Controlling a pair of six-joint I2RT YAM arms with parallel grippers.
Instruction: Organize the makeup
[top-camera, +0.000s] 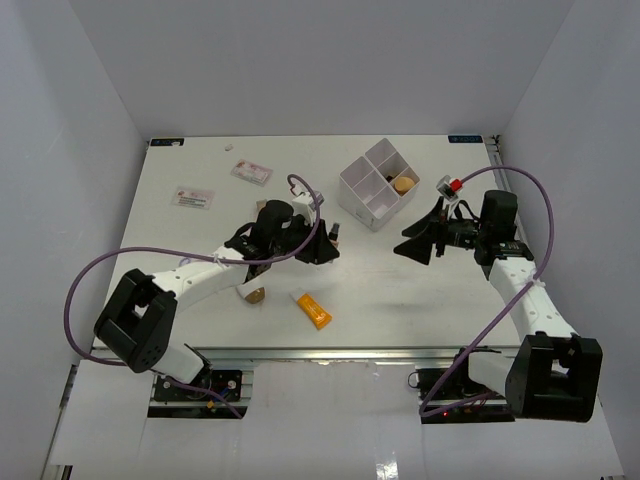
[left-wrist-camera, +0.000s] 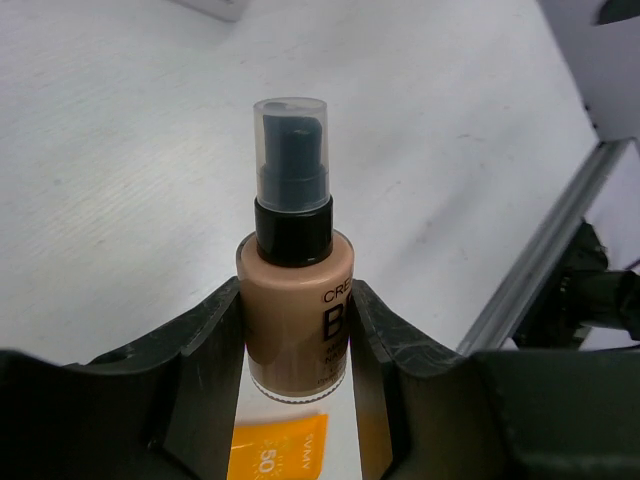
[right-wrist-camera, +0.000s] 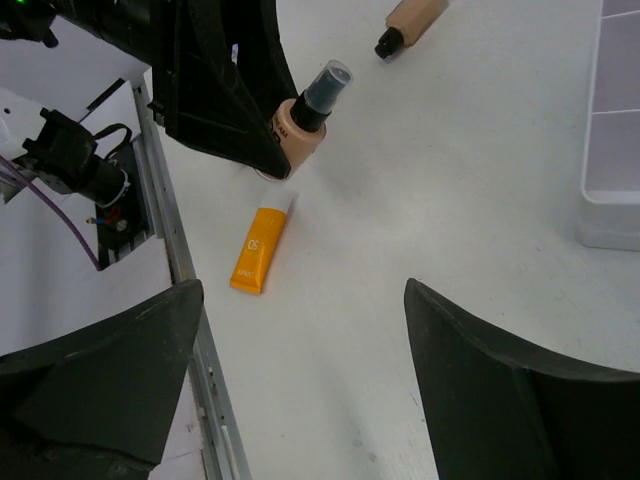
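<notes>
A beige bottle (left-wrist-camera: 296, 300) with a dark pump under a clear cap sits between my left gripper's (left-wrist-camera: 296, 345) fingers, which press on both of its sides. In the right wrist view the beige bottle (right-wrist-camera: 300, 135) leans, its base well above the table. The orange tube (top-camera: 313, 310) with a white cap lies flat just in front of it. A second beige bottle (right-wrist-camera: 415, 18) lies on its side farther back. A tan sponge (top-camera: 256, 294) rests beside the left arm. My right gripper (top-camera: 418, 246) hovers open near the white box, nothing between its fingers.
The white six-compartment box (top-camera: 362, 190) stands at the back centre with a tan sponge (top-camera: 404, 183) in one compartment. Two small cards (top-camera: 192, 198) lie at the back left. The metal rail (right-wrist-camera: 185, 270) marks the table's near edge.
</notes>
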